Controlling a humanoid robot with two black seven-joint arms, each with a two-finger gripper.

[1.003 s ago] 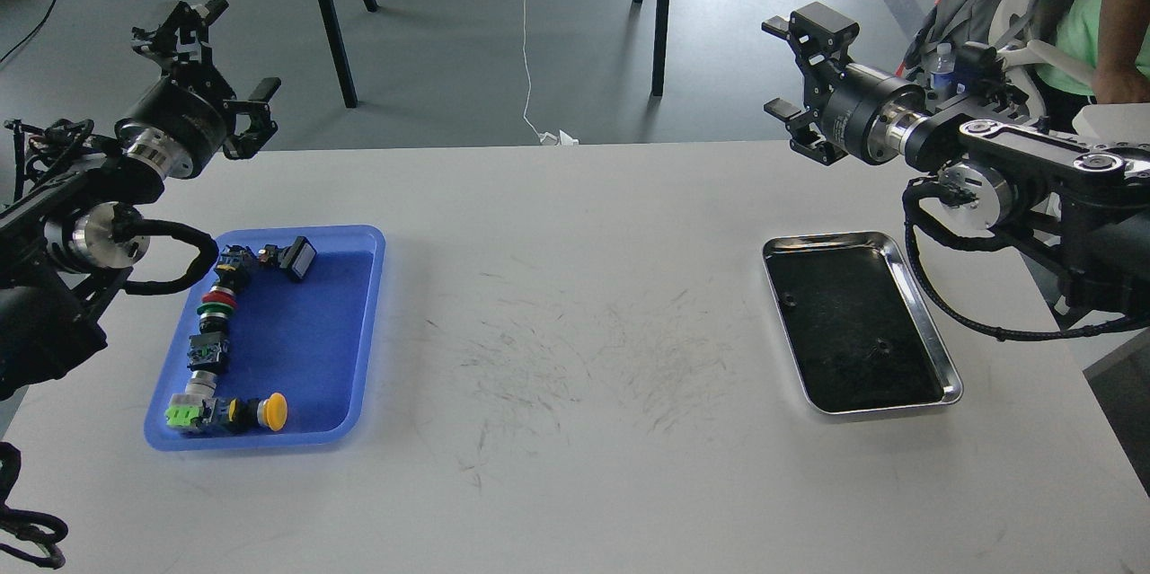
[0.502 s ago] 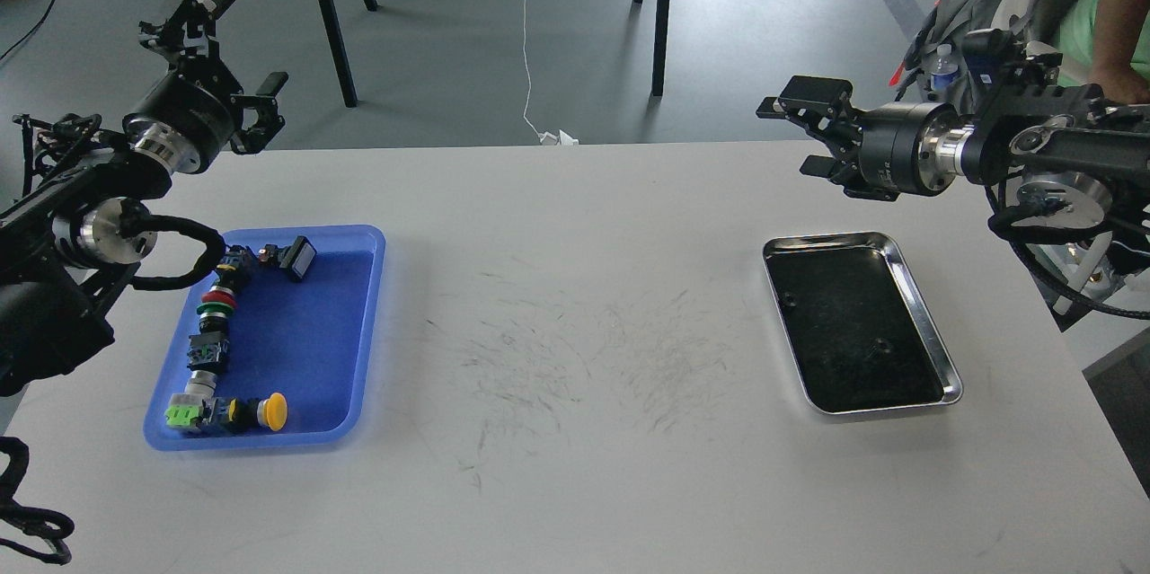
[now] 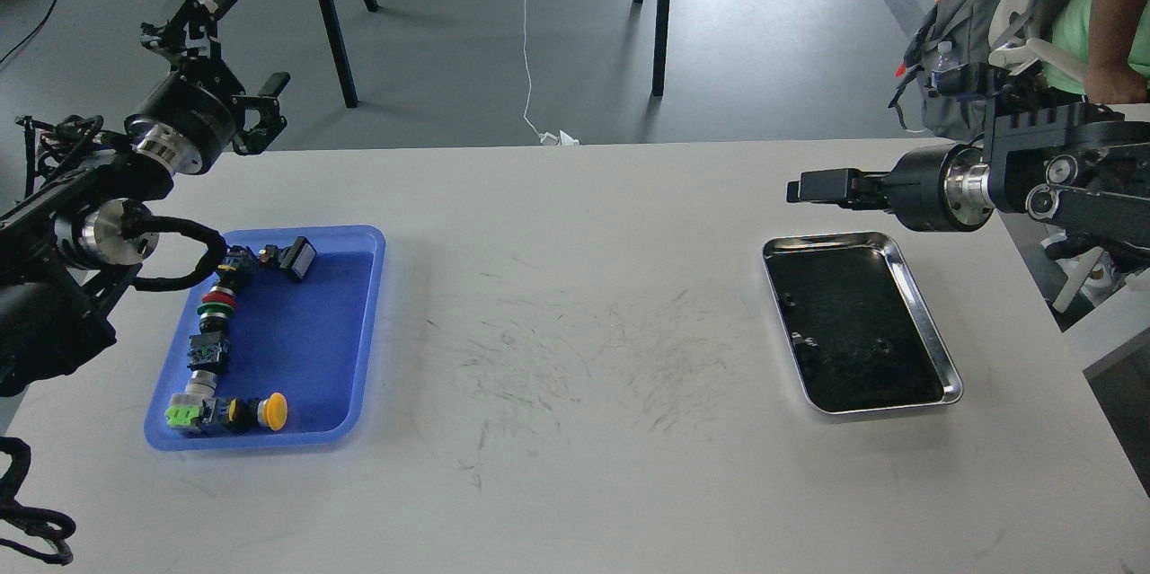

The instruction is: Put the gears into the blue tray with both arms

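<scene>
The blue tray lies at the table's left and holds a row of coloured push-button switches. Tiny dark gears are faintly visible on the black floor of the silver tray at the right, one of them near its far left corner. My left gripper hangs open beyond the table's far left edge, well above the blue tray. The right gripper points left just past the silver tray's far rim. It is seen edge-on, so its fingers merge into one dark bar.
Black stand legs rise from the floor behind the table. A seated person and a backpack are at the far right. The white tabletop between the two trays shows only scuff marks.
The right arm has swung down and rolled, bringing its gripper low over the far rim of the silver tray. The left arm has barely shifted.
</scene>
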